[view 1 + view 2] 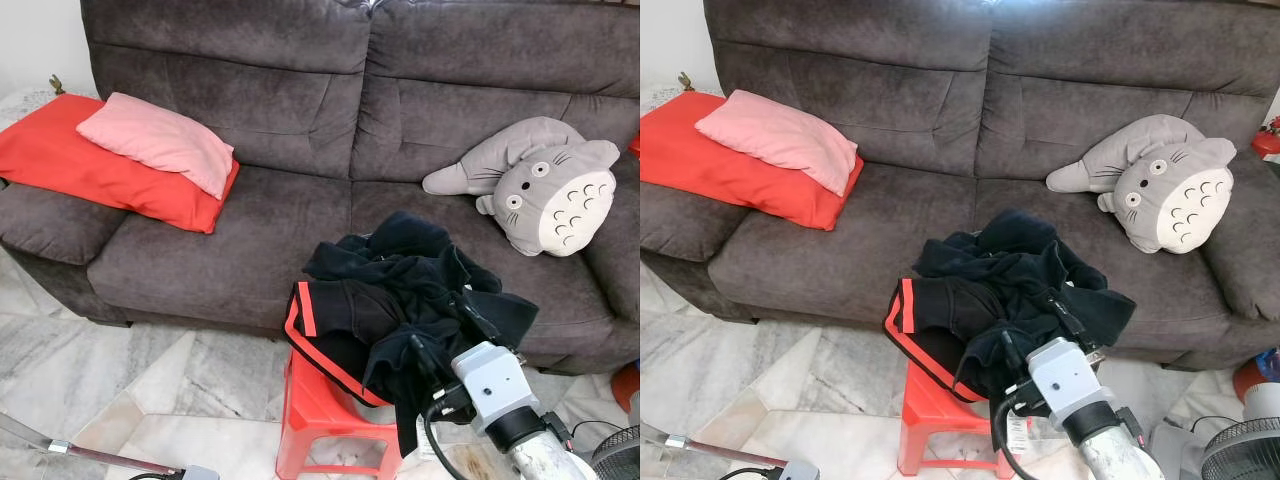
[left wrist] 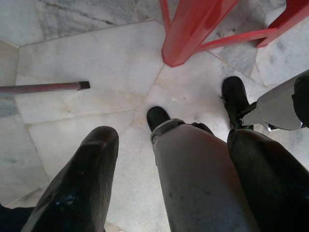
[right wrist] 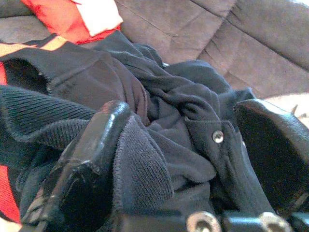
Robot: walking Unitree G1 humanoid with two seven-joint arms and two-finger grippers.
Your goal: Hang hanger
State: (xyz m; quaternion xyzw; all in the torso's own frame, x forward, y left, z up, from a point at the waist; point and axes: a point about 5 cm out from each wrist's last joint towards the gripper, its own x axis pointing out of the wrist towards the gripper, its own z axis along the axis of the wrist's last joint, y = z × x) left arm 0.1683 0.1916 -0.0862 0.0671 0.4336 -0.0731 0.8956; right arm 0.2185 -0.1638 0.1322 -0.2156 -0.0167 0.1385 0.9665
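A dark grey fabric sofa (image 1: 270,215) carries a pink pillow (image 1: 160,142) atop a red cushion (image 1: 70,160), a grey plush toy (image 1: 545,185) opposite, red plastic stool (image 1: 320,415) on the marble floor (image 1: 150,385).

No legible text, label or number anywhere.
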